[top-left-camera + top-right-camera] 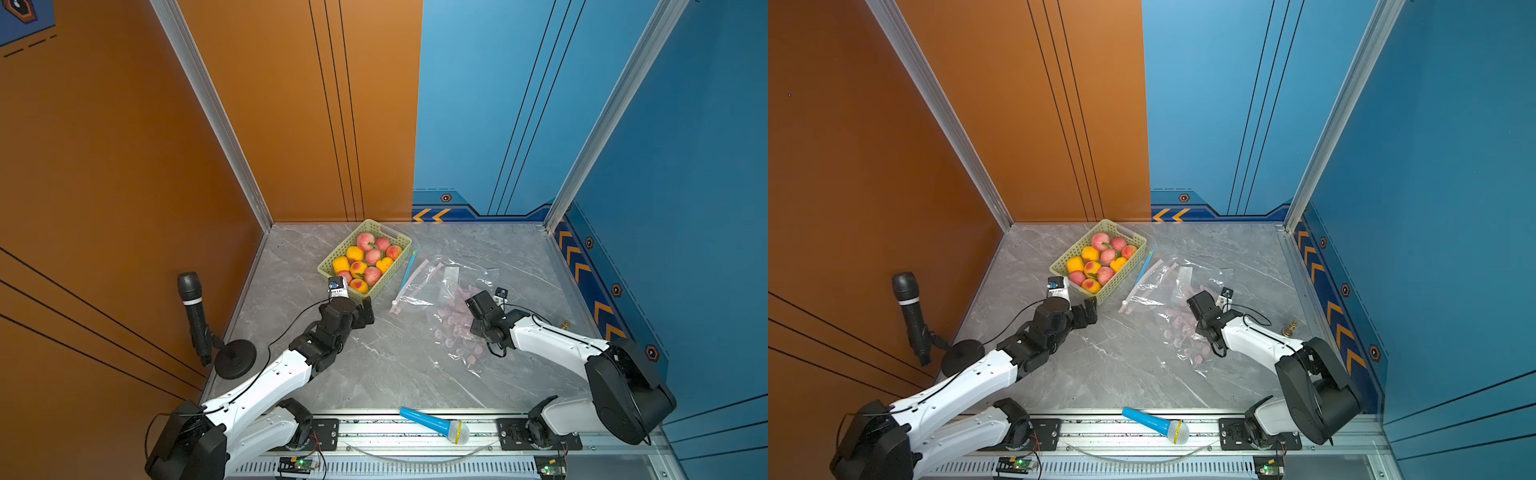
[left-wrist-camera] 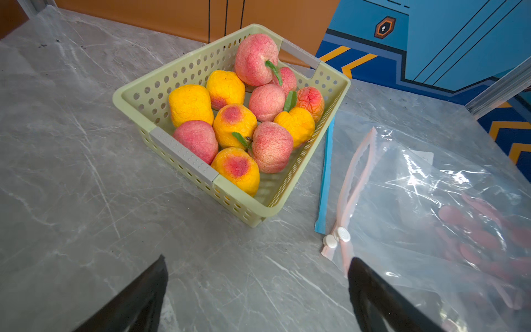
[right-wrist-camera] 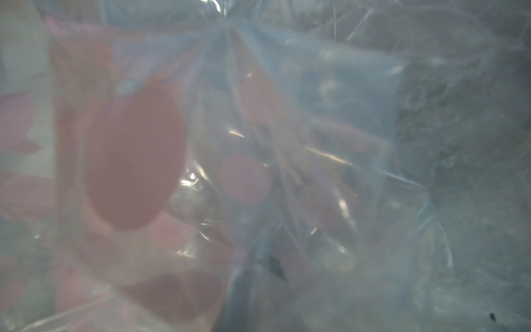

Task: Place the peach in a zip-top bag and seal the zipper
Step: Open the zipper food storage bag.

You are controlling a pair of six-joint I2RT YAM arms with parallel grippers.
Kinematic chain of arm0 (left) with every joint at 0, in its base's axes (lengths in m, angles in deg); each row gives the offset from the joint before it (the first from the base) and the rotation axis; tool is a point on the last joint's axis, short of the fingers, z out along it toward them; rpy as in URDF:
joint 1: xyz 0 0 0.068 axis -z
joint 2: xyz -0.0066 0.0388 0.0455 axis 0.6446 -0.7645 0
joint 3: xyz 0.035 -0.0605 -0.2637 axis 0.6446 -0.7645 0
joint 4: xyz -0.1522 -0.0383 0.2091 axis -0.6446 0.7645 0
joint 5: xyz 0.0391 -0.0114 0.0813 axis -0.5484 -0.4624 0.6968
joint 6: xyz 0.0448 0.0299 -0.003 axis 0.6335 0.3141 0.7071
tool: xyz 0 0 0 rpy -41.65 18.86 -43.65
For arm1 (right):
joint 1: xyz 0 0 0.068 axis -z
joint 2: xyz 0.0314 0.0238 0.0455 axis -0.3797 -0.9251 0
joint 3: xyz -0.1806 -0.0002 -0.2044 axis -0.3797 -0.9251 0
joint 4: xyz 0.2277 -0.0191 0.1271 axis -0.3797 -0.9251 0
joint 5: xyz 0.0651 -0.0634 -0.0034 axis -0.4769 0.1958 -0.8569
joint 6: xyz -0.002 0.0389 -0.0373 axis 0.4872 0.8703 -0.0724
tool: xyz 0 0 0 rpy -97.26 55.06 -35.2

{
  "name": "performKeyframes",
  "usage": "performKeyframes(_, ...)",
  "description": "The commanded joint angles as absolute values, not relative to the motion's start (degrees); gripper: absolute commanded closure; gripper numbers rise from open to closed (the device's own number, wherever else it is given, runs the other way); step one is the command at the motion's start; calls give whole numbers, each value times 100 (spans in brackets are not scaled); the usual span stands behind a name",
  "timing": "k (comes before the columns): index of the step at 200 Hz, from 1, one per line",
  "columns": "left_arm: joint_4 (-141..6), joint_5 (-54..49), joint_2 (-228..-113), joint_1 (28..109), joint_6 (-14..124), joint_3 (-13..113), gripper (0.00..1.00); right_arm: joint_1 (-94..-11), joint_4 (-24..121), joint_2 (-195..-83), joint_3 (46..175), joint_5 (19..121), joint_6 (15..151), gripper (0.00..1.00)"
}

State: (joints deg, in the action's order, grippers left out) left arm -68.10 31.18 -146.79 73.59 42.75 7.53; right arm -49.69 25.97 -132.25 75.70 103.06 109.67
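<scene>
In both top views a pale green perforated basket [image 1: 395,270] sits at the back of the grey marble tabletop [image 1: 374,365], filled with pink and yellow peaches [image 1: 368,259]. Just beside the basket lies a blue strip [image 1: 406,270]. Next to that a clear zip-top bag [image 1: 440,286] printed with pink dots lies flat, its pink zipper edge [image 1: 415,278] toward the basket. A black microphone [image 1: 191,303] on a stand is well apart from the basket, by the orange wall. A blue toy microphone [image 1: 434,424] lies on the front rail.

The left arm stretches low toward the basket, and the left gripper [image 1: 368,309] hangs near the basket's near corner. The right arm bends down over the bag, on its side away from the basket. The right gripper [image 1: 471,303] points down onto the film, its tips hidden under the wrist.

The left wrist view shows the basket [image 2: 172,72] with the peaches [image 2: 238,123] inside it. The bag [image 2: 431,201] lies beside it, its pink strips slightly parted. Two white sliders [image 2: 343,234] sit at the strips' end. The black fingers [image 2: 138,299] stand wide apart over bare marble, holding nothing.

In the right wrist view, crumpled film of the bag [image 3: 287,72] with blurred pink dots [image 3: 135,158] fills the picture. No fingers show, so whether the right gripper has closed on the bag cannot be told.
</scene>
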Motion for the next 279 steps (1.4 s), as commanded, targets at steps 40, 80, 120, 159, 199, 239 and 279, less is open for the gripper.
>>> performKeyframes(40,-7086,2738,-14866,7432,3985,1093,1,-3947,2621,-13461,8335,9607,8376,94)
performKeyframes(80,-7356,2178,-15459,7598,3935,1479,11,-3922,2952,-13004,8338,8976,7737,96)
performKeyframes(120,-6932,1819,-16912,7810,4292,2746,8,-3903,2994,-12919,8291,8975,7684,96)
performKeyframes(159,-5938,1538,-18468,7776,4520,4480,4,-3884,2994,-12915,8211,8962,7712,98)
performKeyframes(199,-5413,1153,-19529,7639,4522,5468,4,-3799,3034,-12770,8115,8946,7751,99)
performKeyframes(239,-5174,1030,-19977,7605,4421,5751,5,-3652,3169,-12733,8005,8764,7790,100)
performKeyframes(279,-5538,612,-20257,7437,4232,5753,3,-3569,3216,-12840,7969,8685,7795,100)
